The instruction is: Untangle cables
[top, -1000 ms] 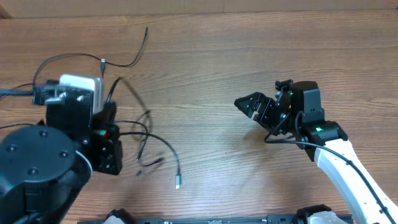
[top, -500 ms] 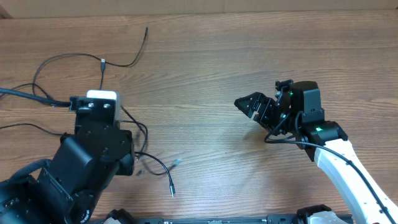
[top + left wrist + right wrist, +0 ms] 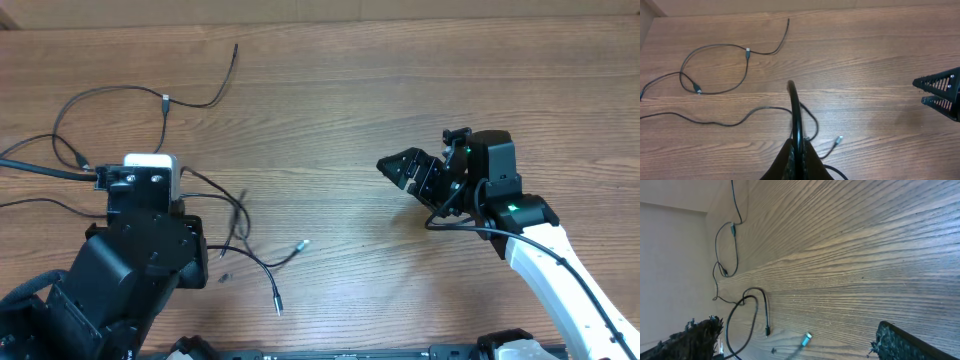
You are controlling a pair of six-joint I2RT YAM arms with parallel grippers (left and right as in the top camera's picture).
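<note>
Black cables (image 3: pixel 796 112) lie on a wooden table (image 3: pixel 865 50). Left wrist view: my left gripper (image 3: pixel 797 144) is clamped on one strand, which arches up from the fingertips, while the other loops lie flat on the table beyond. Right wrist view: my right gripper (image 3: pixel 797 327) is spread wide and holds nothing, with the cables well ahead of it. Overhead view: the tangle lies beside my left arm (image 3: pixel 130 270) and well apart from my right gripper.

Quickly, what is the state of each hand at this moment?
Left hand: closed, holding a black cable.
Right hand: open, holding nothing.
</note>
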